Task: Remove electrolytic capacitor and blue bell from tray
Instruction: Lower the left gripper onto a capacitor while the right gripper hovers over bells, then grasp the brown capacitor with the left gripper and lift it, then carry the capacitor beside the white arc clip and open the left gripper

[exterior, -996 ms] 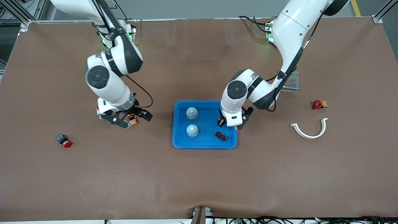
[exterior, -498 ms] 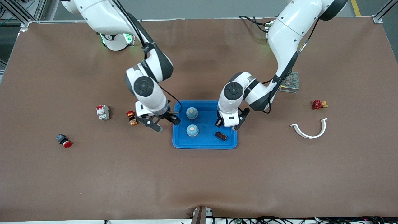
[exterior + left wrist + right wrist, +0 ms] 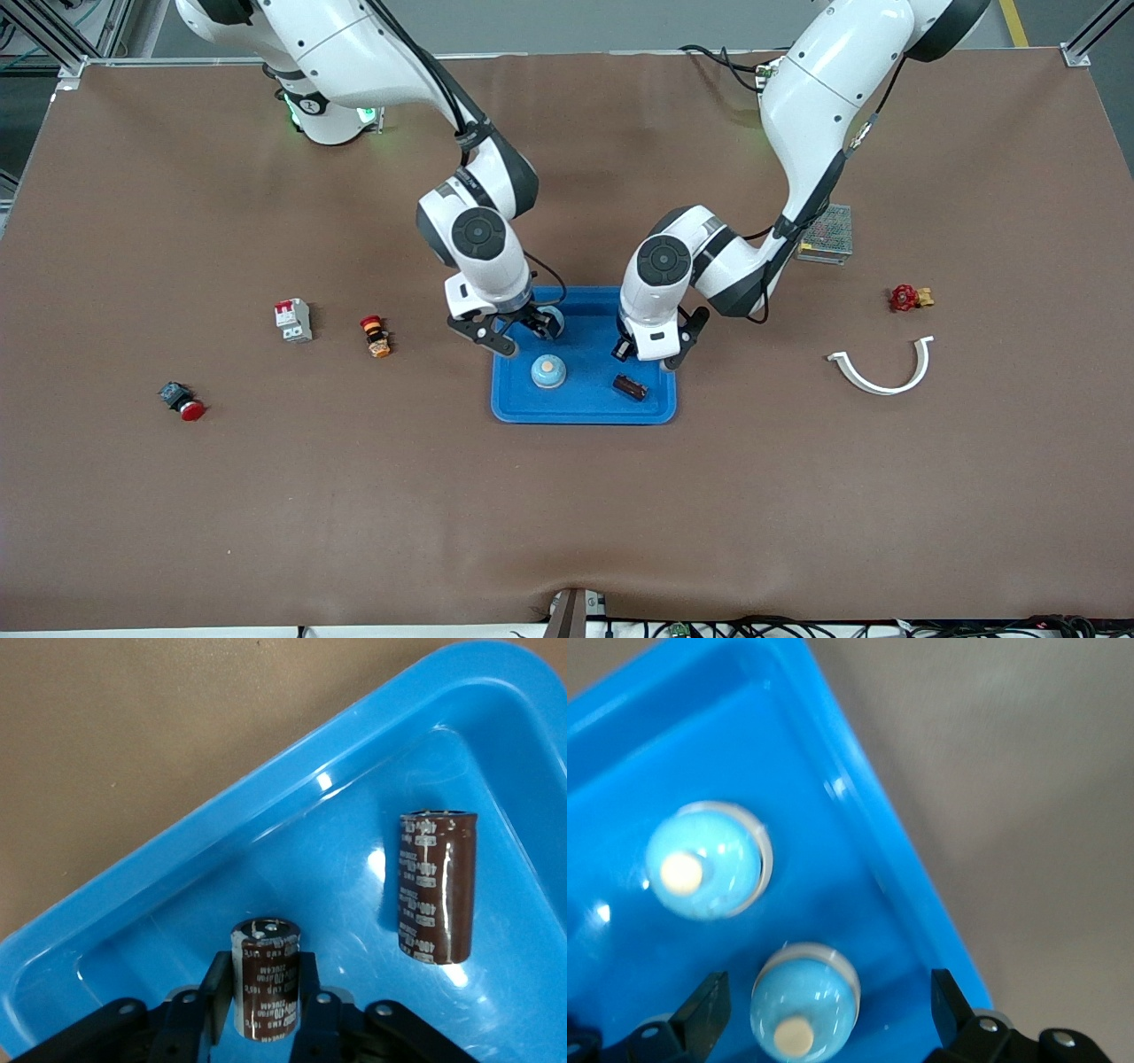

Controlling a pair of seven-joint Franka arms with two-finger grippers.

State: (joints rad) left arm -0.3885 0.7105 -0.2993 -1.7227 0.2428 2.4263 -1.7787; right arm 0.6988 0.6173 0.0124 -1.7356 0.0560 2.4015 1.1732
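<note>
Both arms are glossy white shells with black bands at the joints and round dark grey caps on the wrist joints. Thin black cables loop along each forearm. The bases glow green. Each claw, left claw (image 3: 651,352) and right claw (image 3: 516,333), is black, with small silver screws.

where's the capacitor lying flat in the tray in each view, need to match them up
Front view: the lying capacitor rests in the blue tray, at the corner nearest the camera toward the left arm's end, below the left gripper.
Left wrist view: the lying capacitor is beside the second capacitor that the left gripper holds.
Right wrist view: not in it.
Shared landmark: the blue tray.
</note>
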